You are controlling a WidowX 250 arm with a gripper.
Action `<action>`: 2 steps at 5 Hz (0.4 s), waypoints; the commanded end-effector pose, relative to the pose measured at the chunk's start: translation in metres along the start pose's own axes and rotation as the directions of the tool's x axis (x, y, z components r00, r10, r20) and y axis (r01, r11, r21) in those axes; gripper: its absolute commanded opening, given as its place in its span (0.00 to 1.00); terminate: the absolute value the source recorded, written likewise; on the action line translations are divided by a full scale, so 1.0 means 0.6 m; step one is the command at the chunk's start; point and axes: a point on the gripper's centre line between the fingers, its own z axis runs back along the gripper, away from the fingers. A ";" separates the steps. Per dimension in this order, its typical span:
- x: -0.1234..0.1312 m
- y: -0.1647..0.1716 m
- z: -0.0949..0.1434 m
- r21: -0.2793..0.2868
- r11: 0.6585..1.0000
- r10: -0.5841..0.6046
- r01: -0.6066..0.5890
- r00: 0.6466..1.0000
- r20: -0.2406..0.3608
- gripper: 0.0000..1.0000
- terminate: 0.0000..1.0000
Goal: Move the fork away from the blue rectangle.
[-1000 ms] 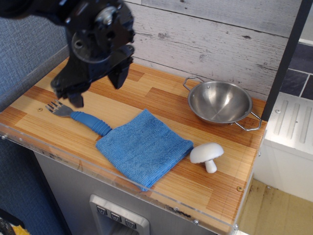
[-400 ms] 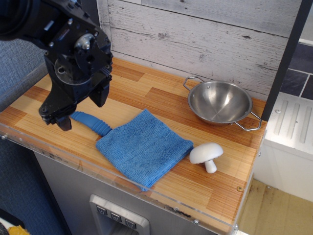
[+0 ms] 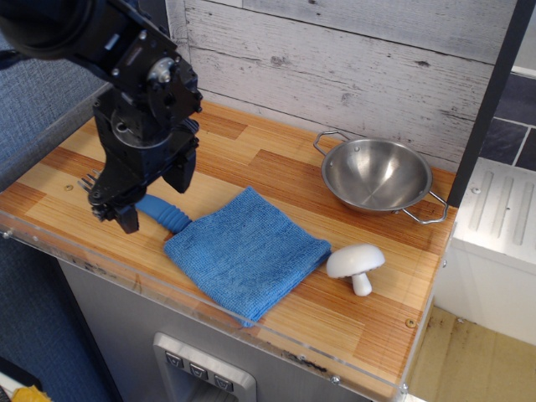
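So my black gripper (image 3: 152,194) is hanging low over the left end of the wooden desk (image 3: 276,167), fingers spread apart, not clamped on anything. The small fork with the silver tines and chunky ribbed bright-blue handle (image 3: 159,210) lies flat on the desk right underneath me. One finger (image 3: 126,216) comes down on the front side of it, near the front left corner, and the other finger (image 3: 179,172) sits on the back side, so the handle runs through the gap between them. Whether either finger is actually touching the fork, I can't tell from here. A few tine tips poke out to the left of my wrist; the rest of the head is hidden behind me.

The handle's right end sits just beside the left corner of the folded blue terry cloth towel (image 3: 247,251), which lies near the middle of the front edge.

Off toward the right edge there's a white mushroom (image 3: 356,265) near the front, and a shiny steel bowl with wire handles (image 3: 377,176) near the back right corner.

No brands, labels or readable writing anywhere I can make out.
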 end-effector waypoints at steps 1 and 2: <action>-0.003 -0.010 -0.023 0.010 0.998 0.068 -0.068 0.996 -0.048 1.00 0.00; -0.003 0.001 -0.041 0.049 0.994 0.101 -0.097 0.992 -0.076 1.00 0.00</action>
